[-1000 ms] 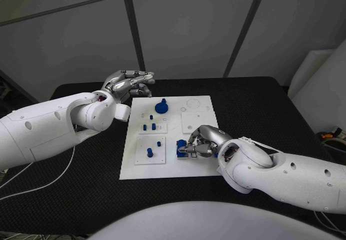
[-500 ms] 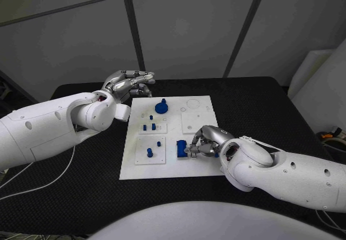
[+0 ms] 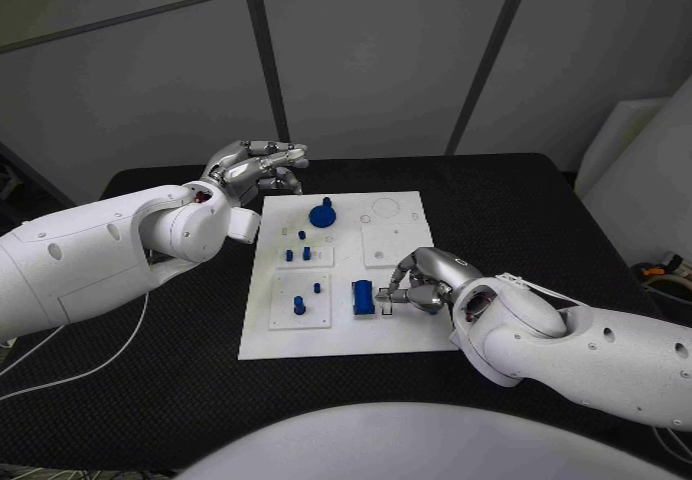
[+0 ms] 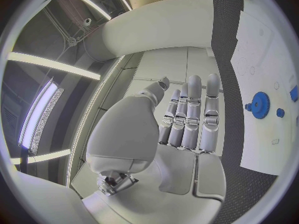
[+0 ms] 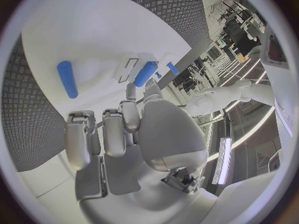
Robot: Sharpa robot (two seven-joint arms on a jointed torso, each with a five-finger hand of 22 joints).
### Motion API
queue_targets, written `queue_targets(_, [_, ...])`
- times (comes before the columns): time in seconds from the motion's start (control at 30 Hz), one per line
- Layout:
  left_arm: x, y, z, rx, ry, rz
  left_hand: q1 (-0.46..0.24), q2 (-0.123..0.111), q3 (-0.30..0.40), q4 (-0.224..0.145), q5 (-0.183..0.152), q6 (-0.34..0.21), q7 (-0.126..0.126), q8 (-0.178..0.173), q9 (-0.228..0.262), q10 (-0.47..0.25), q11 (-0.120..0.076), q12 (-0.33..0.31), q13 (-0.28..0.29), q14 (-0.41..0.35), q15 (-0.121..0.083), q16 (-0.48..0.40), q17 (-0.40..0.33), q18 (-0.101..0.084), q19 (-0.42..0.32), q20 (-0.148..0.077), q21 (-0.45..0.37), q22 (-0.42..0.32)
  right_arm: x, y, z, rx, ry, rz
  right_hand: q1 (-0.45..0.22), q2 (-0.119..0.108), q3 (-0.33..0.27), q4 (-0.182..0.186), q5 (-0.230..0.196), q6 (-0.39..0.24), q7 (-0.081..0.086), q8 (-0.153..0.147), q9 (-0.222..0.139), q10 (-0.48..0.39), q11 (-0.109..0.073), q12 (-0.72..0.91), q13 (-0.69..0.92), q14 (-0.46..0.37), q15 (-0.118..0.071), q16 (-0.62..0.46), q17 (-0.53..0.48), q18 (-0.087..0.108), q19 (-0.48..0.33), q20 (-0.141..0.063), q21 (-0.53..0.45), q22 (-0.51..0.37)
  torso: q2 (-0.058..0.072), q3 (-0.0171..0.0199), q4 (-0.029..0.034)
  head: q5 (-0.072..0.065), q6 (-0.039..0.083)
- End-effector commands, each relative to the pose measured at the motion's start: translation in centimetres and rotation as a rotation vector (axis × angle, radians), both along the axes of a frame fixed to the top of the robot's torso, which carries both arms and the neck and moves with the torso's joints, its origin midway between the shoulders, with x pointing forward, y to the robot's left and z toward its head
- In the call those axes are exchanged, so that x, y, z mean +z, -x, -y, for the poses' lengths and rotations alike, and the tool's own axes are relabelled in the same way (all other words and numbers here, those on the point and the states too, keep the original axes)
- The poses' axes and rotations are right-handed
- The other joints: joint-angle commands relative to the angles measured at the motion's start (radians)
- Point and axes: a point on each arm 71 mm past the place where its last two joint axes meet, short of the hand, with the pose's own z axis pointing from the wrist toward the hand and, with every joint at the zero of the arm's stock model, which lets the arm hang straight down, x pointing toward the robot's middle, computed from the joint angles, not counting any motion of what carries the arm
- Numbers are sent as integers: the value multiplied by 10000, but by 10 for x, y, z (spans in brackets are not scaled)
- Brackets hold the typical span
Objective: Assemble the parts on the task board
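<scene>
we see our right hand (image 3: 415,290) with fingers curled in beside the blue block (image 3: 362,298), holding nothing, so it may have just let go of it on the task board (image 3: 397,240), while our left hand (image 3: 260,165) hovers empty, fingers loosely together.

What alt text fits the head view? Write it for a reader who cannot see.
A white task board lies on a black table. The right hand rests beside a blue block; the left hand hovers off the far left corner near a blue gear.

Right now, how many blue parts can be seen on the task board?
7: one gear at the far end, three pegs just nearer, two pegs nearer still, one long block beside the right robot hand, which may hide more.
</scene>
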Motion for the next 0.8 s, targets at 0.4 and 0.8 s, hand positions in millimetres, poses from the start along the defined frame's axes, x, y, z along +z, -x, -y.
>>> queue_targets(0.4, [1,0,1,-96,65,48,-57,47,-56,-10,-1,-48,26,57,4,-74,23,53,10,-39,51,5,-12,478,67,21,-61,-10,6,-1,60,-549,561,163,-135,7,-6,175,173,-108,71,-353,-141,-77,139,-223,-122,522,142,-67,-54,-75,1055,79,34,2634,7,0,-10,-183,2])
queue_targets(0.8, [1,0,1,-118,78,55,-57,47,-56,-10,-1,-48,26,57,4,-74,23,53,10,-39,51,5,-12,478,67,21,-61,-10,-2,-3,71,-569,1909,-140,-145,-174,-91,240,404,-48,109,-595,-229,-103,175,-306,-153,514,178,-97,-88,-75,1055,123,34,2634,19,-4,-1,-252,2])
